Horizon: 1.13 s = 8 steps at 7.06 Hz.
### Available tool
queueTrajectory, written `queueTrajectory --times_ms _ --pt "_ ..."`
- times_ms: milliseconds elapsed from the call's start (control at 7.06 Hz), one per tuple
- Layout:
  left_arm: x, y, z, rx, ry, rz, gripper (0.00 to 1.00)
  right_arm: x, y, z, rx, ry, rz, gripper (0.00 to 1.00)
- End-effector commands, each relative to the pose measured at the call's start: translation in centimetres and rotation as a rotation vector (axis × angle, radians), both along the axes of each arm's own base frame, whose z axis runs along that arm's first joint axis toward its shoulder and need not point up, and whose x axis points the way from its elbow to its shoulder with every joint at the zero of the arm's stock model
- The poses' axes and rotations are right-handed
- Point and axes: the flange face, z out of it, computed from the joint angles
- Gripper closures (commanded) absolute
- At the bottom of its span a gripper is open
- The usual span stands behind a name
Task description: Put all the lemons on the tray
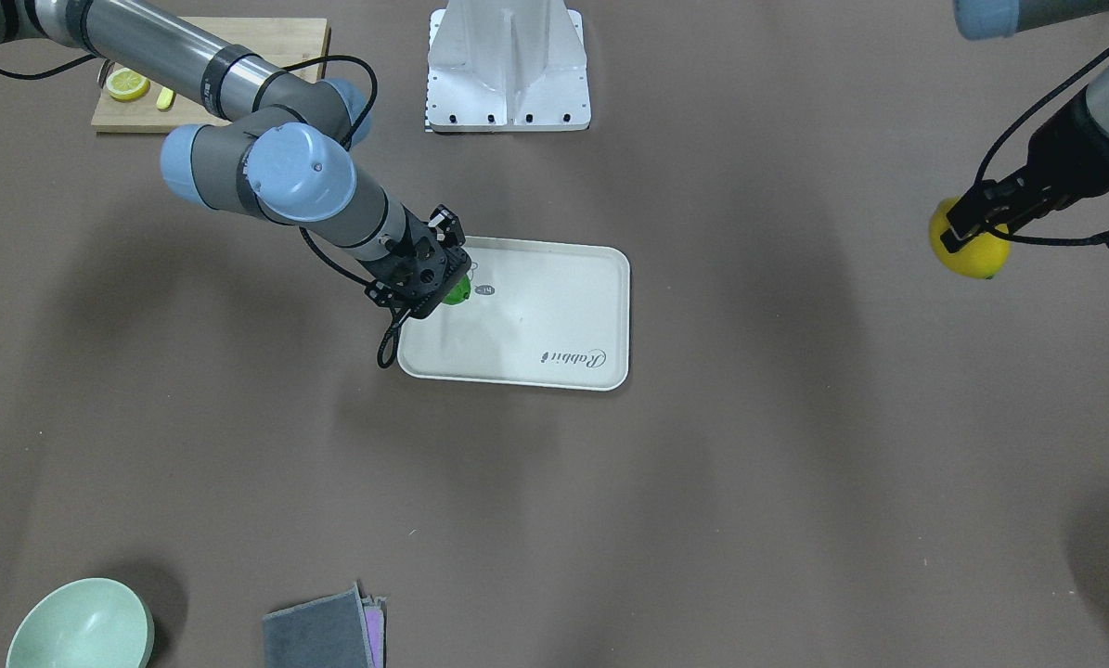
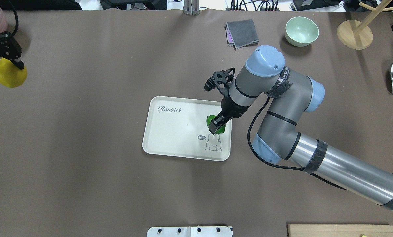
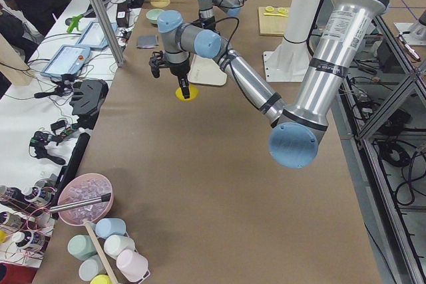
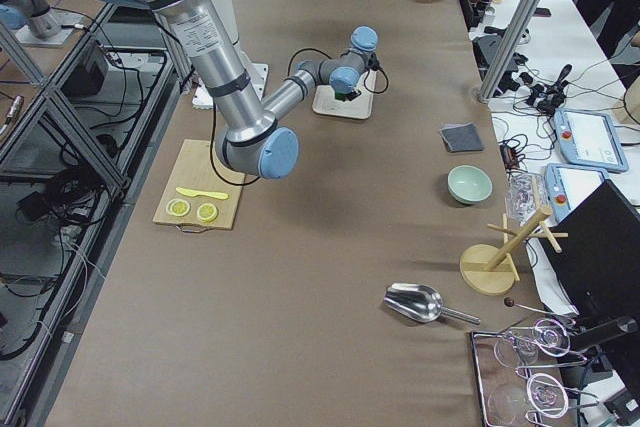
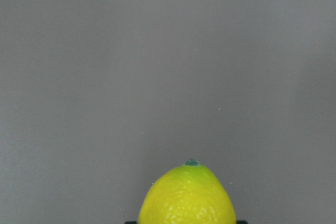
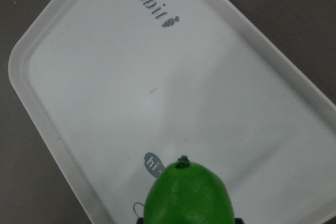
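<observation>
Brown matting covers the table [image 2: 84,164], and from the overhead camera I take the tray [image 2: 173,131] as my mark. My right gripper [image 2: 215,126] is letting go of the green lemon [image 2: 210,120] over the tray's cartoon end. I can't tell whether the fruit touches the tray floor. My left gripper [image 2: 18,64] grasps the yellow lemon [image 2: 9,77] well apart from the tray, out on my left-arm side. On the tray I read "Rabbit" in script and "hi" in a bubble beside a cartoon rabbit. White lettering on the right arm's black bands is too small for me to read.

From the front-facing camera, "Rabbit" reads upside down. The green lemon is mostly hidden under the wrist, inside the tray's corner, and the yellow one is far off the tray.

From the left side camera, the near arm's fingers straddle the yellow lemon, with the tray beyond it.

From the right side camera, the near arm reaches over the tray, but the fruit is too small to judge.

The left wrist camera shows the yellow lemon with a greenish nub, bare table ahead and no tray.

The right wrist camera shows the green lemon above "hi", with "Rabbit" farther off.

As I judge it, neither lemon is released on the tray. The green one is only now being let go, and the yellow has its whole carry left.
</observation>
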Motion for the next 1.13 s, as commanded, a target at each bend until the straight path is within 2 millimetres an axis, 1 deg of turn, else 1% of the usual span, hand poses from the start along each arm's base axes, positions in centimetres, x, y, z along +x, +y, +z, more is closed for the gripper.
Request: queueTrajectory --times_ms 0,142,283,425,566,708,850,991 --pt "-0.6 -0.3 -3.1 -0.002 -0.008 -0.006 1.0 4.1 -2.6 -1.0 0.015 -0.024 0.056 0.0" --pt "-0.5 -0.3 -3.3 0.003 -0.007 -0.005 1.0 5.2 -3.0 -1.8 0.011 -0.042 0.055 0.0" --pt "-0.2 -0.3 -3.4 0.005 -0.008 0.0 1.0 7.5 -4.5 -1.2 -0.007 -0.047 0.073 0.0" --pt "0.5 -0.3 -3.8 0.016 -0.005 0.012 1.0 10.8 -6.1 1.8 -0.047 -0.033 0.102 0.0" --pt "2.5 -0.2 -4.8 0.021 0.001 0.034 1.0 14.0 -6.7 3.8 -0.031 -0.035 0.111 0.0" --pt "5.7 0.1 -5.5 0.02 0.002 0.081 1.0 17.7 -5.9 7.5 0.029 -0.026 0.103 0.0" --pt "9.1 -0.6 -8.1 -0.016 0.015 0.055 1.0 20.8 -4.7 10.5 0.048 -0.029 0.094 0.0" --pt "14.0 0.2 -10.8 -0.037 0.009 0.032 1.0 23.5 -3.2 13.5 0.052 -0.041 0.105 0.0"
